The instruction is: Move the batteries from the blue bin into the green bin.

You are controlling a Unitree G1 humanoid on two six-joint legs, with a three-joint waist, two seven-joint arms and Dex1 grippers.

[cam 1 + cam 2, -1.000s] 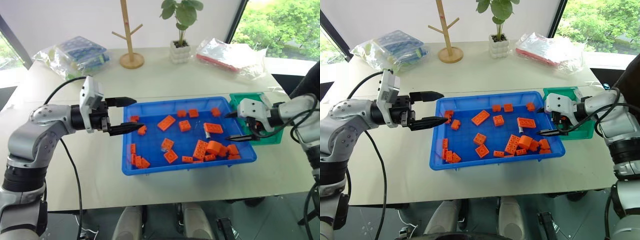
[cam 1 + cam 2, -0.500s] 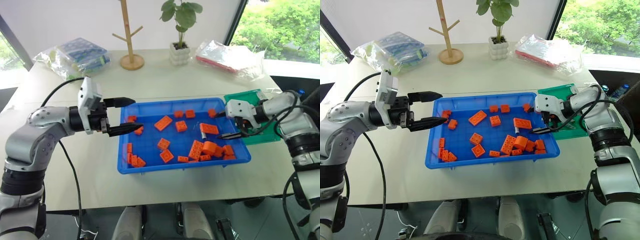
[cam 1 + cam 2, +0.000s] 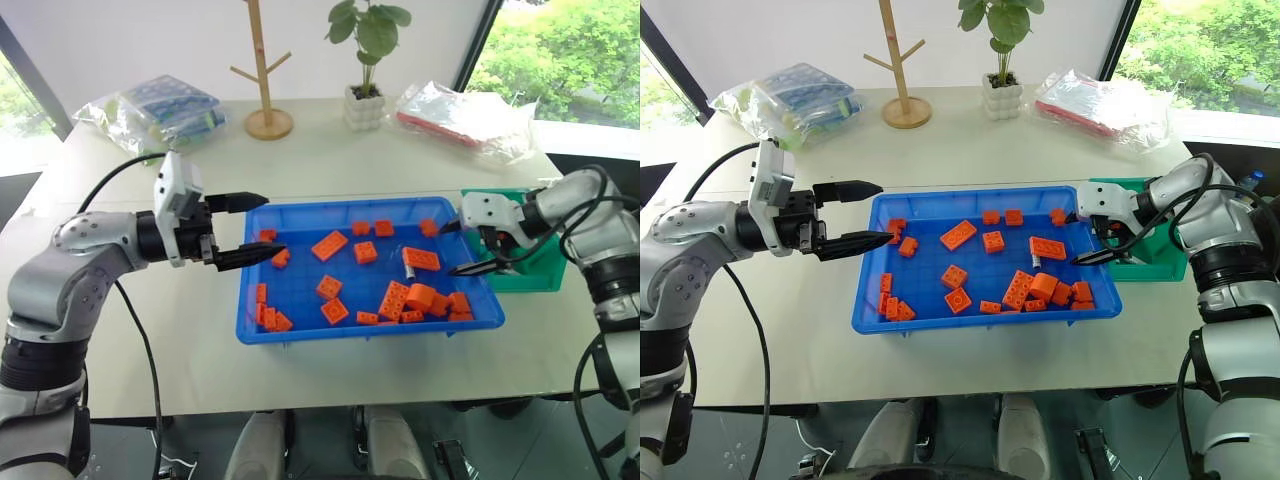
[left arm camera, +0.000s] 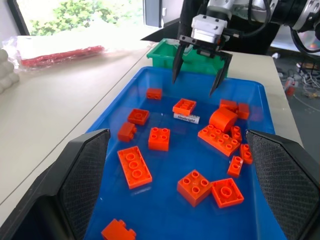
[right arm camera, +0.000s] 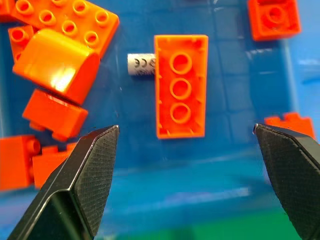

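both open grippers hover over the blue bin [image 3: 300, 330]

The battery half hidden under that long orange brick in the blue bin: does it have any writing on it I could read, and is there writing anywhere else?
"CE": on the battery, at the end poking out from under the long orange brick.
Further print on the battery's label: "Heybright".
Bagged packets on the table: print too blurred to read.
No other text is readable.
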